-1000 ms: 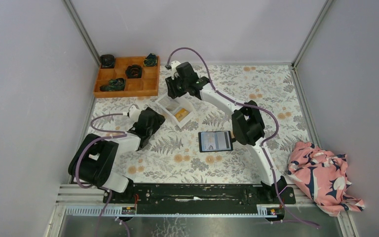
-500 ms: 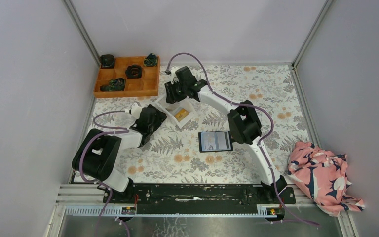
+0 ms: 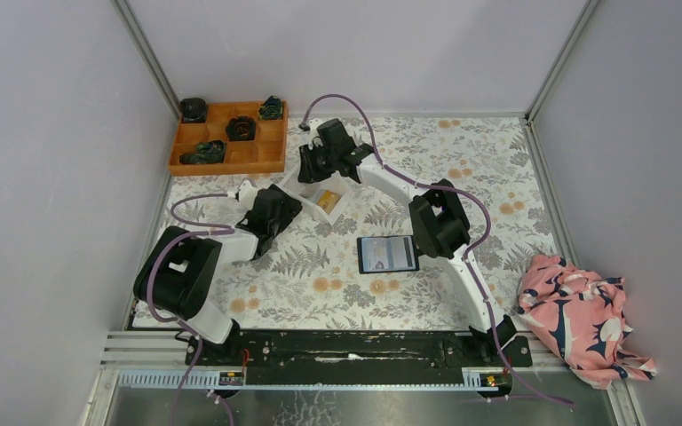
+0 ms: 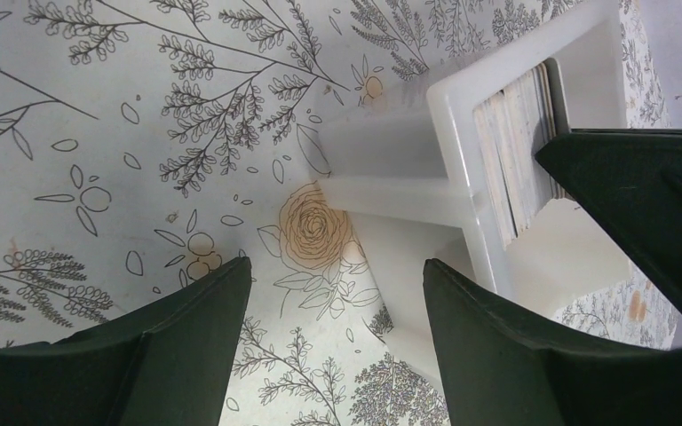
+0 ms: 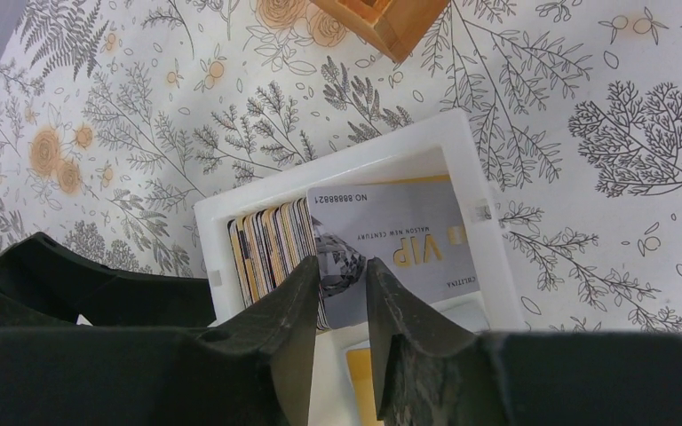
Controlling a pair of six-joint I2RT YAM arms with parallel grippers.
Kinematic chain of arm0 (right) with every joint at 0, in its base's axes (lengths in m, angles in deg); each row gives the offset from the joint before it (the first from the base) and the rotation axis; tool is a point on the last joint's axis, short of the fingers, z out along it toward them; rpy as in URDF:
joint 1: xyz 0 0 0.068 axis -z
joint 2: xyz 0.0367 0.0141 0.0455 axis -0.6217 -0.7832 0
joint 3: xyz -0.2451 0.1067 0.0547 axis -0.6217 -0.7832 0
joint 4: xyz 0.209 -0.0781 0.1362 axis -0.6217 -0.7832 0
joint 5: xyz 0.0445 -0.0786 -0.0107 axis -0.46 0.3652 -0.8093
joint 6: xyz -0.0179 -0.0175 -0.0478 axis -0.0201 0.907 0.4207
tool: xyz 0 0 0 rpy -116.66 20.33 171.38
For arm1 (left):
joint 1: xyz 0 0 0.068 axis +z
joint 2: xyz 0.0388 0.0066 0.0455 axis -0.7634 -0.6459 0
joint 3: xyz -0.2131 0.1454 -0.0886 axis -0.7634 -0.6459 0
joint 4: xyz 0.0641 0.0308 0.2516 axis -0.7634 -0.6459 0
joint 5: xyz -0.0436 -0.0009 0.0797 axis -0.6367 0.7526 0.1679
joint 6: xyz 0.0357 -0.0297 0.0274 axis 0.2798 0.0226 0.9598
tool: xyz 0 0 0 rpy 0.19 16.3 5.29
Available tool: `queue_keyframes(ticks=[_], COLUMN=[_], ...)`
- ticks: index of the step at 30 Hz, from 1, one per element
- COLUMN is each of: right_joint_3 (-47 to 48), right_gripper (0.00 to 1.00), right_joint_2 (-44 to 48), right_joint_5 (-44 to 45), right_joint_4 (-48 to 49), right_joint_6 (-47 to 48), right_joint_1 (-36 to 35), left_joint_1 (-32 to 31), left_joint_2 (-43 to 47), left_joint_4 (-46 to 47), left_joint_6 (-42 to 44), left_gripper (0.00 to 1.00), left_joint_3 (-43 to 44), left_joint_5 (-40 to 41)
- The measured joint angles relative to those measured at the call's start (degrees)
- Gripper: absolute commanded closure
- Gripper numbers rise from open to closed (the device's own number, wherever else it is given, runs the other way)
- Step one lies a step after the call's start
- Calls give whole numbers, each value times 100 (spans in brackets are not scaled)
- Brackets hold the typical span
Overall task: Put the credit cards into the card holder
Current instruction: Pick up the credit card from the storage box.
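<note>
The credit cards (image 5: 271,240) stand on edge in a stack inside a white tray (image 5: 337,169). A grey VIP card (image 5: 408,244) leans against them, and an orange one (image 5: 360,364) lies flat on the tray floor. My right gripper (image 5: 344,264) hangs low over the tray. Its jaws are narrowly open, one finger at the stack and the other over the grey card's face. My left gripper (image 4: 337,266) is open on the tablecloth beside the tray (image 4: 453,115), holding nothing. The card holder (image 3: 388,254) lies open on the table to the right of the tray (image 3: 344,211), pale face up.
An orange compartmented box (image 3: 222,165) with dark items sits at the back left, its corner (image 5: 382,22) just beyond the tray. A pink patterned cloth (image 3: 582,315) lies bunched at the right edge. Grey walls enclose the table.
My right gripper has come down and toward me from behind the tray onto the cards. My left arm has edged slightly closer to the tray.
</note>
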Motion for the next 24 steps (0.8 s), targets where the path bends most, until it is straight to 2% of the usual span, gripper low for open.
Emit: queue_keyframes(ticks=[13,24], right_joint_3=[-13,-232], right_gripper=[77,92], right_joint_2=[68,452], right_joint_5=[-101,33], right_joint_4=[96,92], right_joint_6=[-127,-33], right_joint_1=[17,13], left_joint_1=[2,4], left_joint_2=[-50,-48], left_joint_4=[9,9], left_joint_6=[20,20], left_gripper=[21,21], left_joint_3=[50,50], left_joint_5=[-52,-52])
